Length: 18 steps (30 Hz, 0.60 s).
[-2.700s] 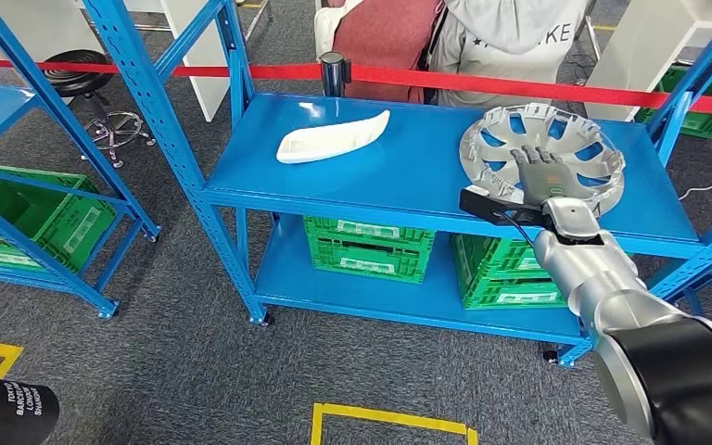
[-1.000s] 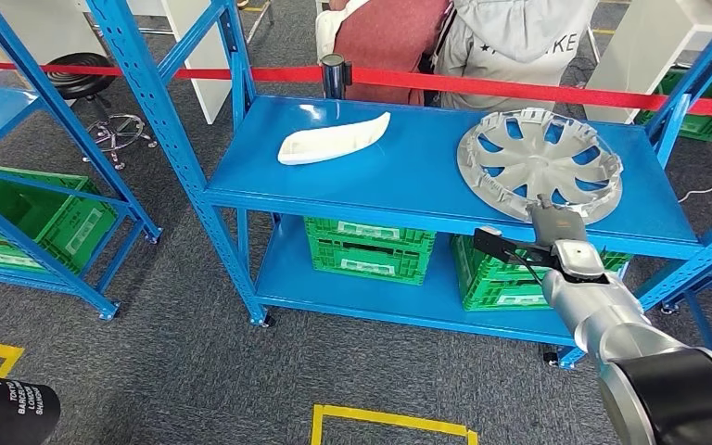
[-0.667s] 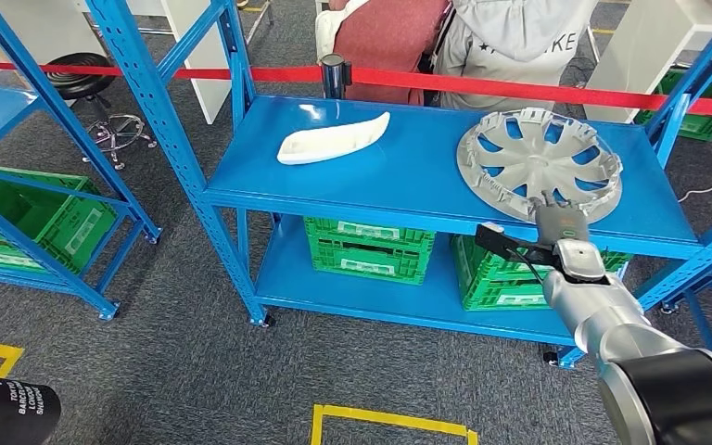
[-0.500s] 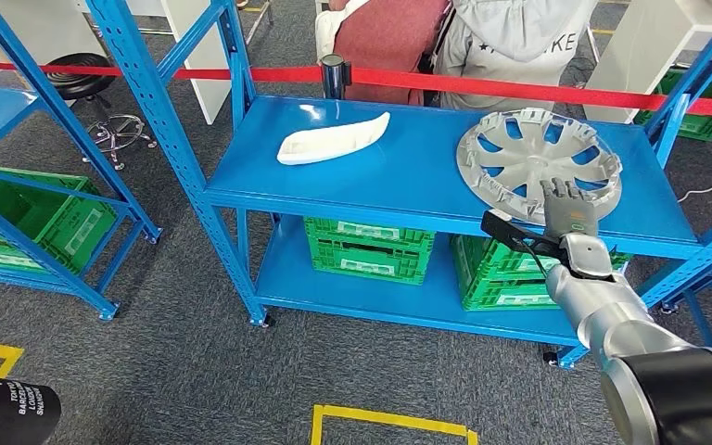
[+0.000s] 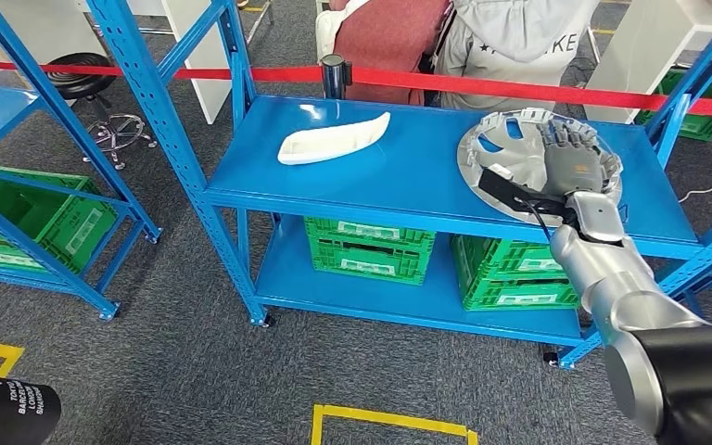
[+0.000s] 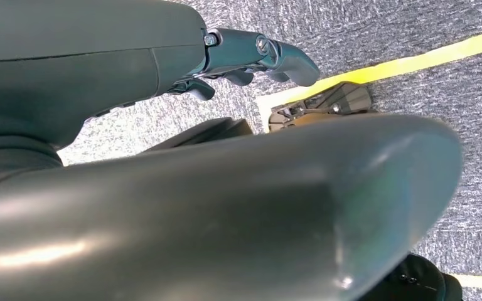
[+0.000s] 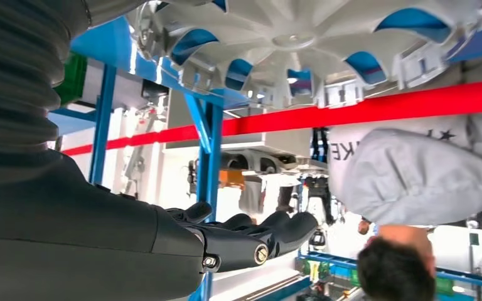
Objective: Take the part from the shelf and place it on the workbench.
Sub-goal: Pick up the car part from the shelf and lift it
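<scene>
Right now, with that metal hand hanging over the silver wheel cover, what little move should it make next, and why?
Probably lower the right hand onto the wheel cover and curl its fingers around a spoke. The hand hovers with fingers spread, and the right wrist view shows a gap between fingers and cover, which lies flat on the blue shelf.

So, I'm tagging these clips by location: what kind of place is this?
Probably a factory or warehouse test area: blue steel shelving holds a wheel cover and a white part, green crates sit below, and a red barrier tape fences it off.
</scene>
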Each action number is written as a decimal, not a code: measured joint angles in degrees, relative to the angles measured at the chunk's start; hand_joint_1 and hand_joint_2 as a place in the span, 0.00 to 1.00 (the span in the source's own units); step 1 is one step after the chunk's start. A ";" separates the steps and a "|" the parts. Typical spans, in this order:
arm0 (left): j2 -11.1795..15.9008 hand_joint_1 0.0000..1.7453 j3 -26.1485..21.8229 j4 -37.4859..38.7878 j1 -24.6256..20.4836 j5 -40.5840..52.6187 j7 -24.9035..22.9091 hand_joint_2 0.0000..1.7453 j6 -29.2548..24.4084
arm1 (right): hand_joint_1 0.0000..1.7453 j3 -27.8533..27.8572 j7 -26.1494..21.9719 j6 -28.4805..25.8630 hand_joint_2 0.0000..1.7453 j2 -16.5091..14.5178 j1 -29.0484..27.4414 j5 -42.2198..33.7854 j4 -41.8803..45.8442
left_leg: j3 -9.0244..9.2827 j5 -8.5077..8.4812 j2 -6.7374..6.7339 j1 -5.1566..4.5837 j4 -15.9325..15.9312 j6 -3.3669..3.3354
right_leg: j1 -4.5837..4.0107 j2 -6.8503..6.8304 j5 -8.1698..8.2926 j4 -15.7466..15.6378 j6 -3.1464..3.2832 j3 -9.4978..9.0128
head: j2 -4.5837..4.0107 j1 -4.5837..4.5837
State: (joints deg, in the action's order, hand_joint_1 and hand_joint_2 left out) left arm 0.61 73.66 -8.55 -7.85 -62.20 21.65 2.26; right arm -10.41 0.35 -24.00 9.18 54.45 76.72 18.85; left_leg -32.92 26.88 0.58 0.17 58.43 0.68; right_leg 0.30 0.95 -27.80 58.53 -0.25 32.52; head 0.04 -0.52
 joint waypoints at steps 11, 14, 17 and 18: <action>-0.08 0.00 0.84 0.00 -0.48 0.11 -0.21 0.00 0.23 | 0.00 -0.01 1.92 2.59 1.00 -0.93 -0.14 1.85 0.14 | 0.00 0.00 0.00 0.00 0.00 0.00 | 0.01 0.00 0.00 0.00 0.00 0.00 | 0.00 0.00; -0.08 0.00 0.89 0.00 -0.50 0.13 -0.21 0.00 0.33 | 0.00 -0.01 2.20 2.71 1.00 -0.98 -0.22 1.95 0.14 | 0.00 0.00 0.00 0.00 0.00 0.00 | 0.01 0.00 0.00 0.00 0.00 0.01 | 0.00 0.00; -0.08 0.00 0.89 0.00 -0.51 0.13 -0.21 0.00 0.34 | 0.00 -0.01 2.24 2.71 1.00 -1.00 -0.25 1.98 0.14 | 0.00 0.00 0.00 0.00 0.00 0.00 | 0.00 0.00 0.00 0.00 0.00 0.01 | 0.00 0.00; -0.08 0.00 0.89 0.00 -0.51 0.13 -0.21 0.00 0.34 | 0.00 -0.01 2.25 2.71 1.00 -1.01 -0.26 1.99 0.14 | 0.00 0.00 0.00 0.00 0.00 0.00 | 0.00 0.00 0.00 0.00 0.00 0.01 | 0.00 0.00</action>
State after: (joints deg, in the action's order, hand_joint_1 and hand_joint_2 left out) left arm 0.52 74.55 -8.55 -8.36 -62.07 21.44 2.60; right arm -10.43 2.61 -21.29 8.17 54.18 78.71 18.99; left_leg -32.91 26.88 0.58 0.17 58.43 0.68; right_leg 0.31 0.95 -27.80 58.52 -0.26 32.53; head 0.04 -0.52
